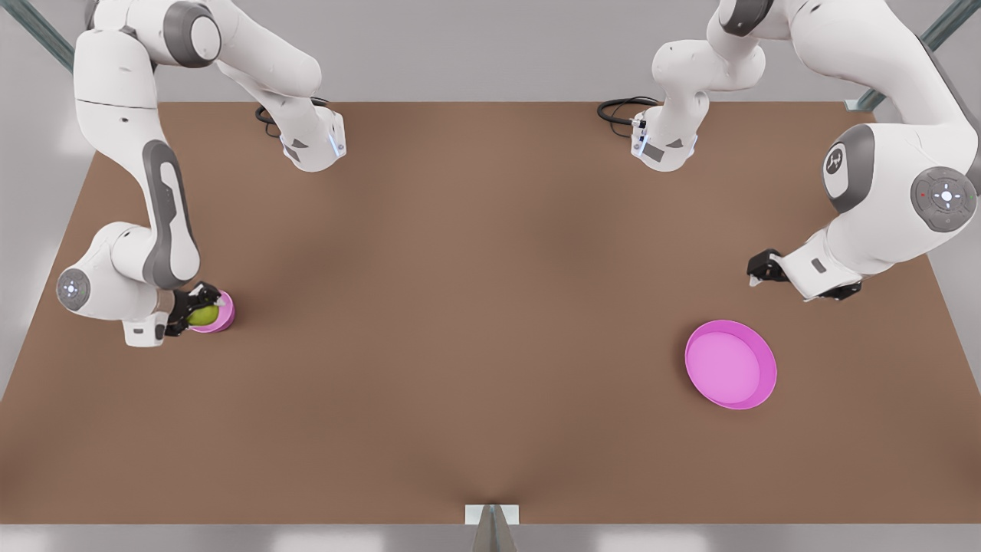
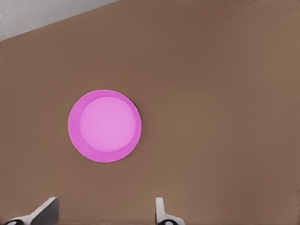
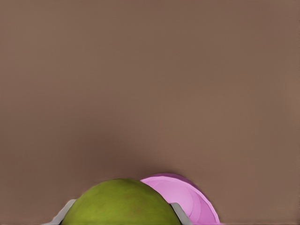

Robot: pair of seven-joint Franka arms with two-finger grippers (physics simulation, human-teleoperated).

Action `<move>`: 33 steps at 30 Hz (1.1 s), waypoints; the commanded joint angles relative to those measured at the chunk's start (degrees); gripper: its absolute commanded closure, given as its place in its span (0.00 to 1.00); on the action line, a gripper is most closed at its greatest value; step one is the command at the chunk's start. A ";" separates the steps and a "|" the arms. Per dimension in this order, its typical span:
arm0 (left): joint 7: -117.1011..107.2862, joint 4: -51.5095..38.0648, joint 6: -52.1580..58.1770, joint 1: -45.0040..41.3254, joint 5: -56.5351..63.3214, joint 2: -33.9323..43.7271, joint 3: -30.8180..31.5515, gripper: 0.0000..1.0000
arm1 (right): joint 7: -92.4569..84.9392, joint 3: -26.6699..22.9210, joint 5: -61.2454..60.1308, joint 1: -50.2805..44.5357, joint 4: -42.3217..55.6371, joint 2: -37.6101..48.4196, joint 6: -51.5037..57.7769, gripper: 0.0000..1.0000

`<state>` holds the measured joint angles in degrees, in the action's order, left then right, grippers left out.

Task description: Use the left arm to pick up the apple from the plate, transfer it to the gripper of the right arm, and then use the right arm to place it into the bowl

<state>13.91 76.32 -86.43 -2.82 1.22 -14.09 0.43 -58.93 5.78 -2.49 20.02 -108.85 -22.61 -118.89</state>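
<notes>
The yellow-green apple (image 1: 202, 314) is held between the fingers of my right gripper (image 1: 198, 308) at the front view's left, right against the small pink bowl (image 1: 224, 313). In the right wrist view the apple (image 3: 121, 204) sits between the gripper's fingertips (image 3: 177, 211), with the bowl (image 3: 190, 197) just beyond and partly hidden by it. The magenta plate (image 1: 730, 364) lies bare at the front view's right. My left gripper (image 1: 759, 270) hovers open and holding nothing a little behind the plate (image 2: 104, 126). Its two fingertips (image 2: 161, 208) stand wide apart.
The brown table (image 1: 475, 322) stretches wide between the two arms. Black cables (image 1: 622, 111) coil near the arm bases at the back edge. A grey bracket (image 1: 491, 520) stands at the middle of the front edge.
</notes>
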 commanded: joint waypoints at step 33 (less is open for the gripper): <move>-18.22 -0.03 -0.05 -0.61 0.01 0.03 0.01 0.00 | 61.30 1.86 8.99 -17.74 32.05 11.08 35.05 0.00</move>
<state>-1.38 76.32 -86.51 -3.43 1.20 -14.13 0.44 -45.38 7.36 5.39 2.44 -76.83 -13.29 -97.64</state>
